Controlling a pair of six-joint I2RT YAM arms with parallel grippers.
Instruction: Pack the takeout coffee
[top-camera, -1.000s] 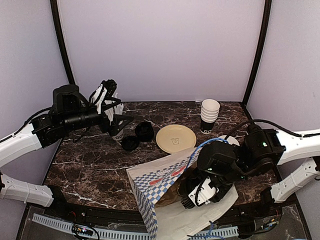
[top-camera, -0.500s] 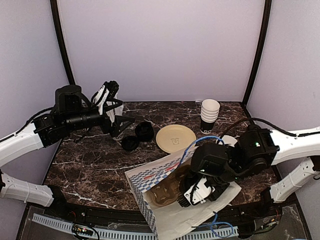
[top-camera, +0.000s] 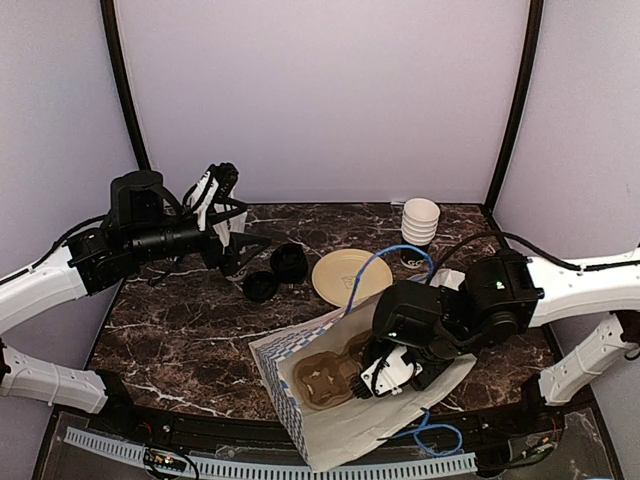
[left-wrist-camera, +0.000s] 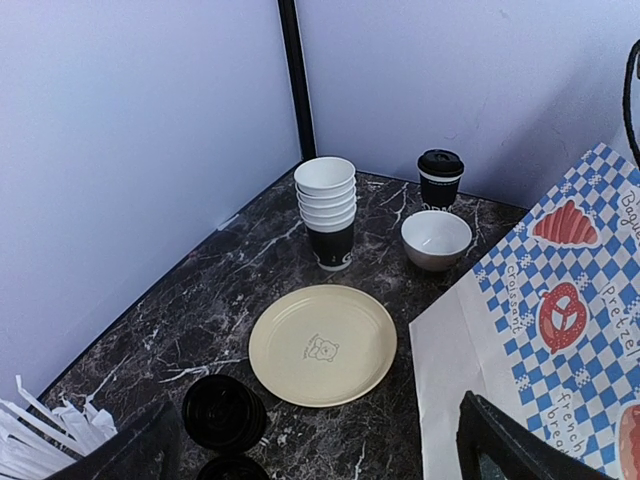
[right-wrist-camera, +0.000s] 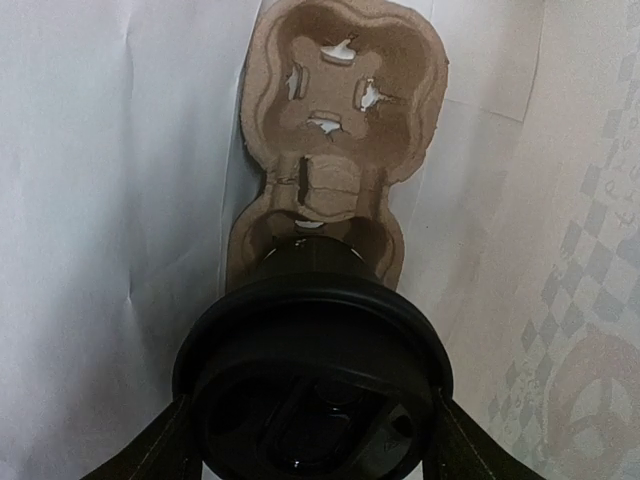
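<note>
Black over brown: found the lidded cup (right-wrist-camera: 315, 350) clenched between the fingers of the right end effector (right-wrist-camera: 315, 440), low inside the bag (top-camera: 340, 435) and set at the near well of the carrier (right-wrist-camera: 340, 180). Compared against a second ago and noted the bag's checkered flap dropped and spread, the carrier exposed, the right arm reaching deeper. Judged as first cup nearly seated, release not yet made.

Found the left end effector (top-camera: 240, 225) spread wide, grasping nothing, raised over the far-left counter (top-camera: 180, 340) beside the straws (left-wrist-camera: 40, 440). Logged a second lidded cup (left-wrist-camera: 438, 178) standing beside the bowl (left-wrist-camera: 436, 240), well apart from the bag.

Materials:
- carrier: moulded pulp, rough and matte, with lobed wells and cut tabs
- lid: round, rigid, glossy plastic
- bag: thin creased paper, white within
- counter: dark veined marble
</note>
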